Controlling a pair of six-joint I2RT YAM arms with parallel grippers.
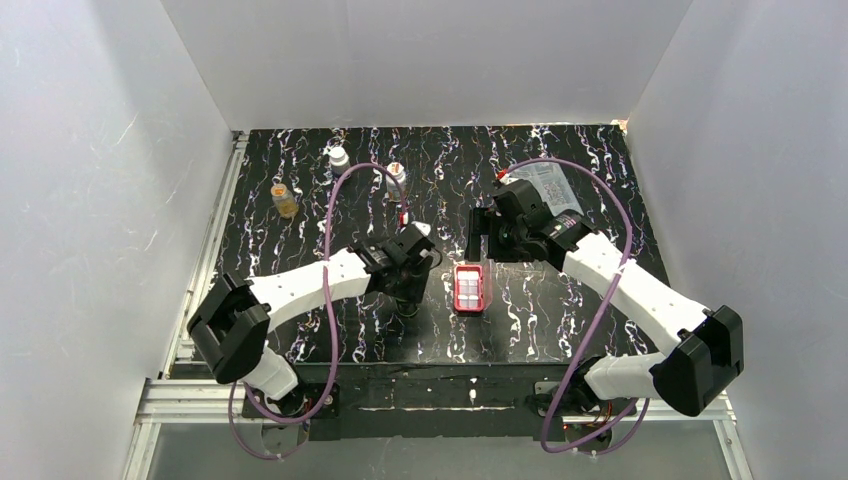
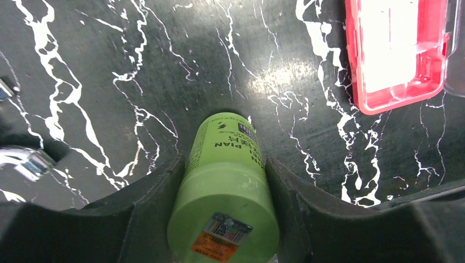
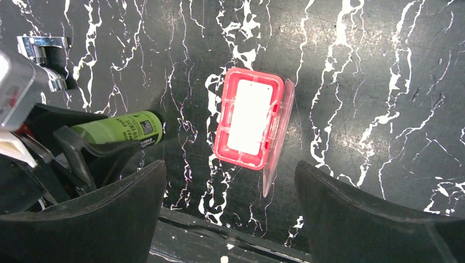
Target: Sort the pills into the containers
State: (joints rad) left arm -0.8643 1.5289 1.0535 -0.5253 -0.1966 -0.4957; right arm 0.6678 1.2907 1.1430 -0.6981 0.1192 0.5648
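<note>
Bottles stand toward the far left of the desk (image 1: 440, 170): an amber bottle (image 1: 285, 201) nearest the left wall, a white bottle (image 1: 339, 157) further back, and a third small bottle (image 1: 397, 172) to their right, all apart from one another. Nearer to me, my left gripper (image 2: 225, 164) sits low over the desk, just left of centre, with its jaws clenched on a green bottle (image 2: 227, 181). Both fingers (image 2: 159, 192) press against its sides. From the left wrist I see the bottle's stickered end facing the camera while its other end points down at the desk. I cannot tell whether that end touches the surface. Just to the right of it lies the red pill case (image 1: 469, 288), flat on the desk near the middle, apart from the bottle. Its clear lid (image 3: 279, 137) is swung open along one long side. The whitish containers (image 3: 249, 118) inside it glare so much that I cannot make out their contents. My right gripper (image 3: 228, 164) hangs above the case and a little beyond it, jaws spread wide and holding nothing, with the case showing between the fingers in the right wrist view. Behind the right arm, toward the far right, lies a clear plastic compartment box.
</note>
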